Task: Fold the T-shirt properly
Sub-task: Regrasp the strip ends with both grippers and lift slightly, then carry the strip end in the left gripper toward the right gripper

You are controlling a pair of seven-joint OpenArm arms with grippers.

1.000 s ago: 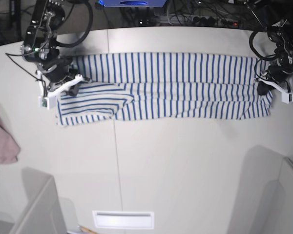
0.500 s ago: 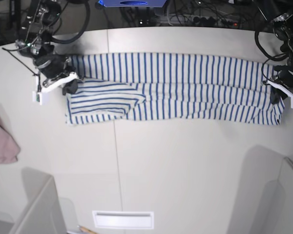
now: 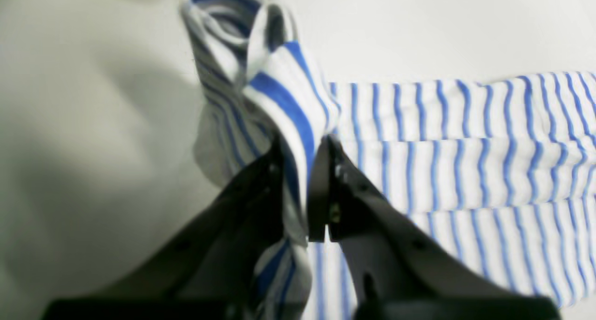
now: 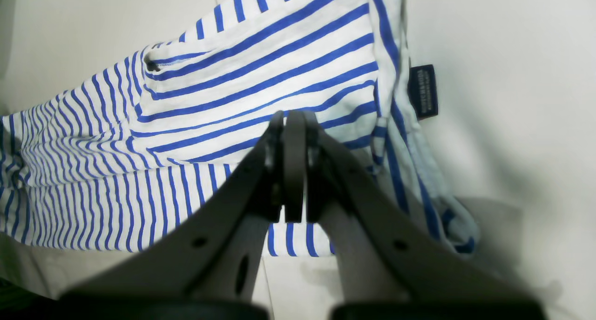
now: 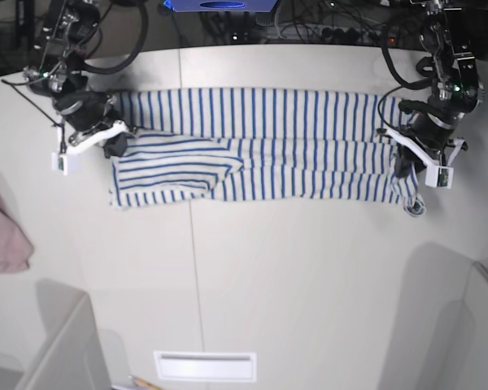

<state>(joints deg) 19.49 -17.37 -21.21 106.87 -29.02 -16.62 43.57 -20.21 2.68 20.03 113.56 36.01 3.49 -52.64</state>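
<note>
T-shirt [image 5: 260,146]: soft, floppy, we'd grab ends | left gripper [image 3: 302,189] pinching bunched hem | right gripper [image 4: 294,166] clamped, whether on cloth we can't tell

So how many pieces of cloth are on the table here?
2. The striped T-shirt stretches across the table's far half between both grippers; a pink cloth lies at the base view's left edge, partly cut off.

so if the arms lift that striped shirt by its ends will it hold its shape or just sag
Probably sag: the T-shirt already bunches and droops where the left gripper pinches it. It looks thin and light, lying in soft wrinkled layers. The loose sleeve near the right gripper may flop or unfold.
</note>
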